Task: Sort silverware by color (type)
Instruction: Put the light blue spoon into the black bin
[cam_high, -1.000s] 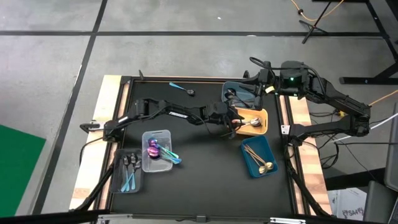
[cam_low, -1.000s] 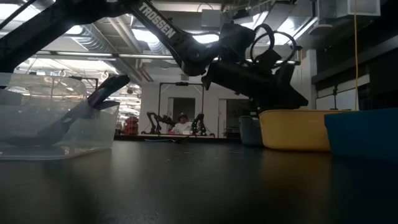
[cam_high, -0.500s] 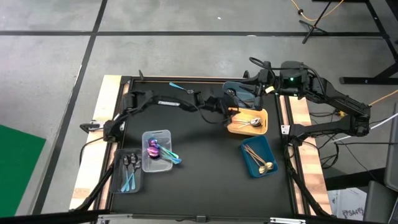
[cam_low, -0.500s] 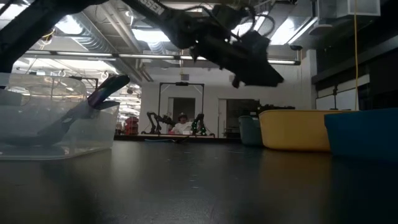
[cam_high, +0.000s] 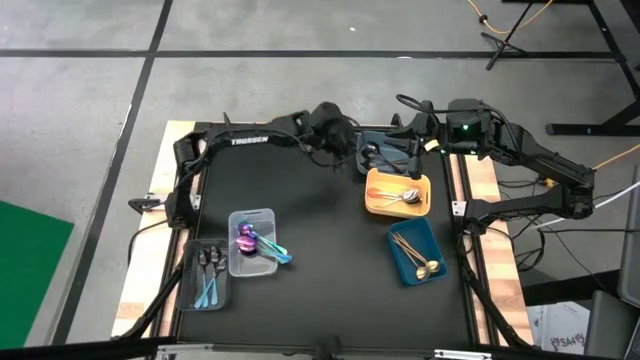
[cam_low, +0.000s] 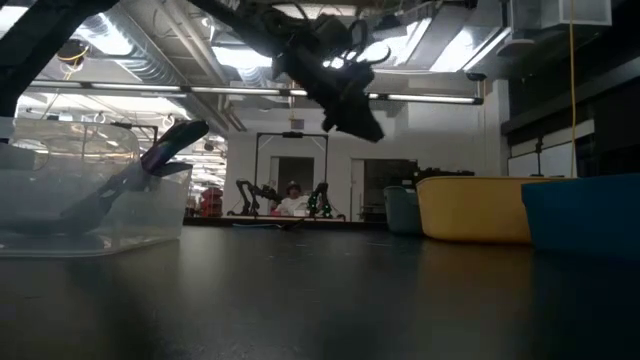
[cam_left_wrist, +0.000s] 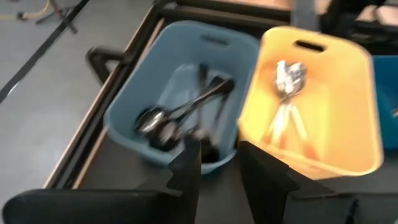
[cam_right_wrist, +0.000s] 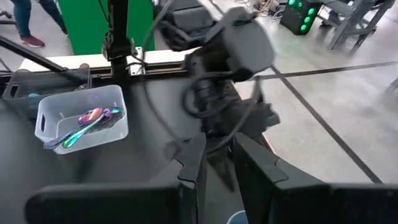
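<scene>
My left gripper (cam_high: 350, 140) (cam_left_wrist: 217, 168) hangs open and empty above the table near its far edge, just left of the grey-blue tray (cam_high: 378, 150) (cam_left_wrist: 180, 93) of dark spoons (cam_left_wrist: 180, 115). My right gripper (cam_high: 413, 138) (cam_right_wrist: 219, 165) waits open at that tray's right side. Silver spoons (cam_high: 403, 195) (cam_left_wrist: 286, 106) lie in the yellow tray (cam_high: 398, 205). Gold spoons (cam_high: 418, 255) lie in the blue tray (cam_high: 400, 262). Iridescent purple spoons (cam_high: 246, 238) rest in the clear tray (cam_high: 250, 218), and black and teal ones (cam_high: 207, 275) in the tray beside it. One teal spoon (cam_high: 285, 138) lies on the table.
The loose teal spoon lies near the far edge. Open black tabletop (cam_high: 320, 260) spreads between the left trays and the right trays. Wooden rails (cam_high: 160, 180) border the table on both sides.
My left gripper has risen from just over the yellow tray's left rim and swung toward the table's far edge and left, ending high beside the grey-blue tray. The right arm has kept still.
</scene>
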